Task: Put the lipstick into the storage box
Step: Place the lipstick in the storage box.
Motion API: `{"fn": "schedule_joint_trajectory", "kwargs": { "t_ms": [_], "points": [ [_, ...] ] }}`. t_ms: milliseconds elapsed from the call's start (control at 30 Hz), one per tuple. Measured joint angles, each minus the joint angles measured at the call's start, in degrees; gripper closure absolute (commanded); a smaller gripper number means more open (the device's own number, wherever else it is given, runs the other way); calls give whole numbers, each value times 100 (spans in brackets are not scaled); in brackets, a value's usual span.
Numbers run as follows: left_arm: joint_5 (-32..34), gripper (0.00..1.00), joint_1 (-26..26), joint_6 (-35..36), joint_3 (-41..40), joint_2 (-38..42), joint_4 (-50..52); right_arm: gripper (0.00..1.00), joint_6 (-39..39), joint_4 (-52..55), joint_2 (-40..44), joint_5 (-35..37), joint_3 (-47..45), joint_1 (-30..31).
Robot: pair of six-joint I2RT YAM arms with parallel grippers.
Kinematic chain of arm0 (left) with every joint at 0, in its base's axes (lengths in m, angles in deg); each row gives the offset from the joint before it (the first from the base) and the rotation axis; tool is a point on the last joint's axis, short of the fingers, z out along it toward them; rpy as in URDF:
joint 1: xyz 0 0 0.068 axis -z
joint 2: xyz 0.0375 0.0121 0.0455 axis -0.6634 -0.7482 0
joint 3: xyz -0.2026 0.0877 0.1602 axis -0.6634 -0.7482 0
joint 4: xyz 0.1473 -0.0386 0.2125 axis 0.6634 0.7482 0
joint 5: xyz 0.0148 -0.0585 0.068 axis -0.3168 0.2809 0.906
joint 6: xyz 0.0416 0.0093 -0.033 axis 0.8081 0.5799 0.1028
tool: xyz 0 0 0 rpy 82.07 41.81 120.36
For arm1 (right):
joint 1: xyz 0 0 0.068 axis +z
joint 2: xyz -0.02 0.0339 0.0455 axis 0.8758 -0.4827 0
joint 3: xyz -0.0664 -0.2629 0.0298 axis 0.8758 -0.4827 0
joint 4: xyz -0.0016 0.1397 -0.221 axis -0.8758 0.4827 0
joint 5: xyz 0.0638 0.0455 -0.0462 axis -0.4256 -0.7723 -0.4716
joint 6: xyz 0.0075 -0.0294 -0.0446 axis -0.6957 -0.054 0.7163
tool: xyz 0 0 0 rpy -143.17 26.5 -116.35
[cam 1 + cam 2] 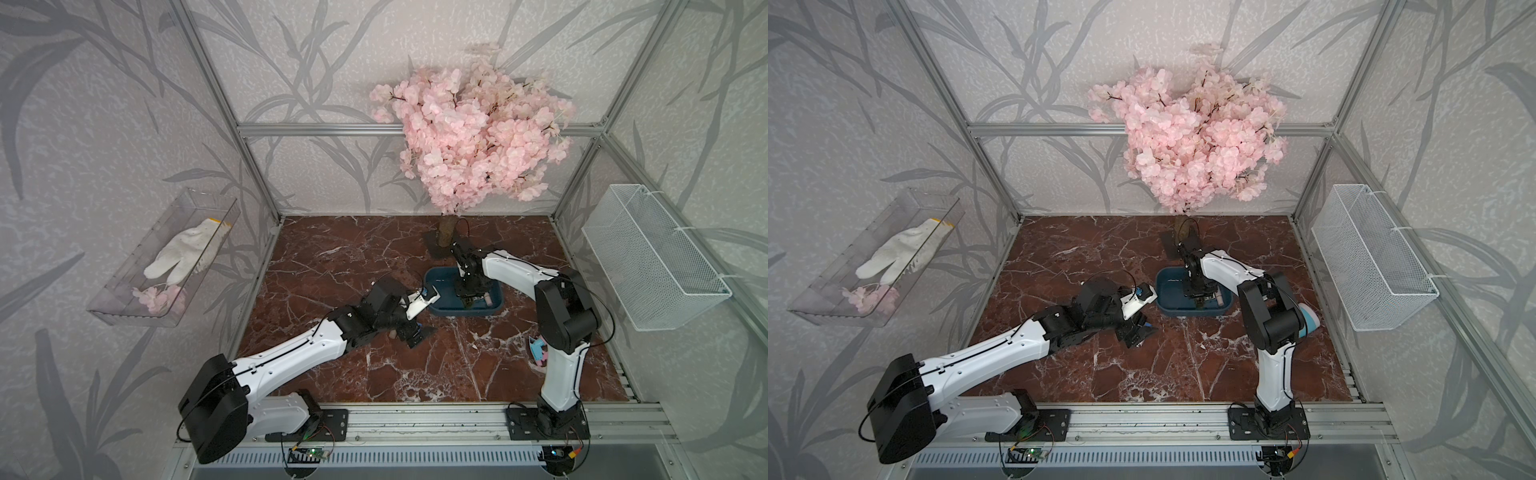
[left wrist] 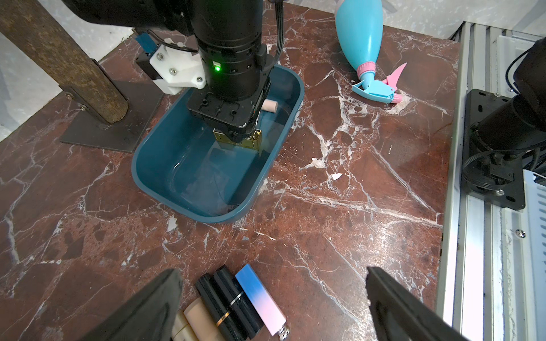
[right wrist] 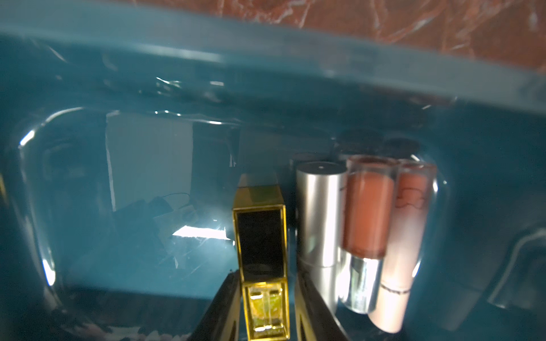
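The teal storage box sits on the marble table in front of the tree. My right gripper reaches down into it. A gold-and-black lipstick lies between its fingers with a thin gap on each side, so the jaws stand slightly open. Beside it in the box lie a silver lipstick, a coral one and a pale pink one. My left gripper hangs wide open over several lipsticks on the table: a blue-pink one, two black ones and a beige one.
The tree trunk on its metal base plate stands just behind the box. A blue-and-pink spray bottle lies by the right arm. A wire basket and a clear bin hang on the side walls.
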Motion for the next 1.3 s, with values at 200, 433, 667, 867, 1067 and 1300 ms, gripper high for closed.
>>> {"fn": "schedule_joint_trajectory", "kwargs": {
  "t_ms": [200, 433, 667, 867, 1067, 1300],
  "points": [
    [0, 0, 0, -2, 0, 0, -2, 63, 4, 0, -2, 33, 0, 0],
    [2, 0, 0, -46, 0, 2, -2, 63, 2, 4, -2, 68, 0, 0],
    [26, 0, 0, -157, -31, 118, -46, 63, 2, 20, 26, 74, -2, 0],
    [125, 0, 0, -286, -166, 317, -87, 62, -4, -59, 396, -2, -136, 0],
    [208, 0, 0, -409, -251, 450, -122, 62, -48, -442, 750, -758, -317, 0],
    [400, 0, 0, -603, -352, 662, -160, 62, -55, -1040, 852, -1648, -688, 61]
  ]
}}
